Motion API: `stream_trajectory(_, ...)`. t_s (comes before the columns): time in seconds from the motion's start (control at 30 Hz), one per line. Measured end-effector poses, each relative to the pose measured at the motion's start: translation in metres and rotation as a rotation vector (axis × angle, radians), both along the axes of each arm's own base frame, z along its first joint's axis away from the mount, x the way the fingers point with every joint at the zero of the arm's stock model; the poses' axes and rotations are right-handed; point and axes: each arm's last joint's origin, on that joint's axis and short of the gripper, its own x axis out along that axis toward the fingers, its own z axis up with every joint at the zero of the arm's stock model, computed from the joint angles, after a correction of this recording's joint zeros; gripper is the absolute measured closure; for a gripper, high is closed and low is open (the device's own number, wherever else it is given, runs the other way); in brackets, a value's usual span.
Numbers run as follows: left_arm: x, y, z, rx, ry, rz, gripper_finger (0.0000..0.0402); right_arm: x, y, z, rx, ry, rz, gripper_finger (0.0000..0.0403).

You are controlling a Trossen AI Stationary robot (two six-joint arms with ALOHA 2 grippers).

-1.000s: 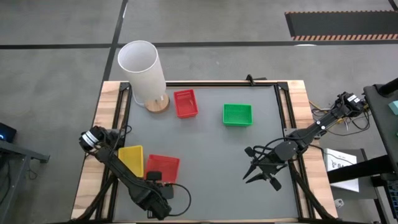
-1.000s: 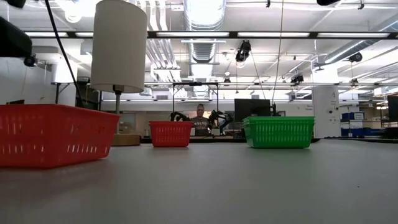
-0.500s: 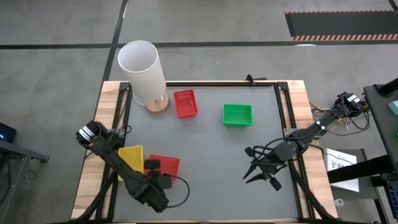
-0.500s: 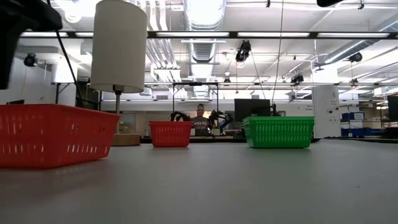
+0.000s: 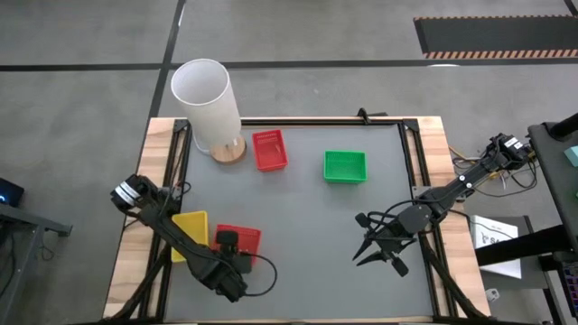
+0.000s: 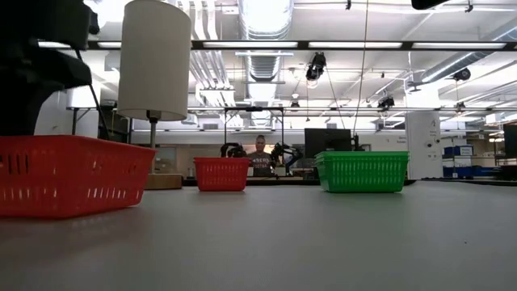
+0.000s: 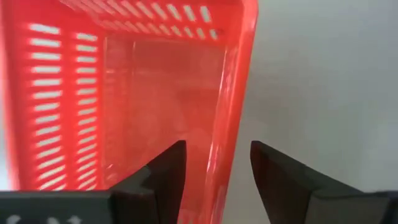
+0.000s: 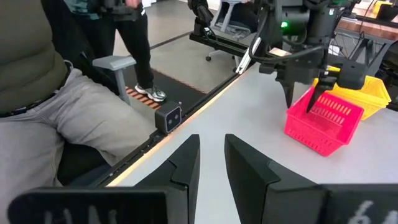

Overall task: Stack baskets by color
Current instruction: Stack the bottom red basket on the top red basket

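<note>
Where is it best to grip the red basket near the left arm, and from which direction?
Grip the near red basket by its thin upright side wall, coming straight down from above. It sits open side up and the yellow basket blocks its other side. The left gripper is open and already straddles that rim, one finger inside.

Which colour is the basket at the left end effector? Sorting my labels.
Red basket, its rim between the left end effector's fingers; left wrist view shows it best.

L gripper (image 5: 227,242) open, low; R gripper (image 5: 368,255) parted, idle.
</note>
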Motion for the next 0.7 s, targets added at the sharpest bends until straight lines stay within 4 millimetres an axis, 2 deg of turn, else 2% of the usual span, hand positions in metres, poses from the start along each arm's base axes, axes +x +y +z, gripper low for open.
stream_trajectory(0.1, -0.0005, 0.0012, -0.0064, -0.009, -0.01, 0.002, 0.0241, 0.0001, 0.0, 0.0, -0.001, 0.0, 0.0, 0.0335)
stream_trajectory(0.2, 0.0, 0.0008, -0.0073, -0.01, -0.013, -0.027, 0.0262, 0.0, 0.0, -0.0001, -0.001, 0.0, 0.0, 0.0335)
stream_trajectory(0.5, -0.0002, 0.0011, -0.0072, 0.007, -0.002, -0.09, 0.0392, -0.0001, 0.0, -0.0005, -0.004, 0.003, 0.0, 0.0335)
stream_trajectory(0.7, 0.0015, 0.0012, -0.0066, 0.05, -0.035, -0.137, 0.04, 0.0, 0.0, -0.0004, -0.001, 0.001, 0.0, 0.0335)
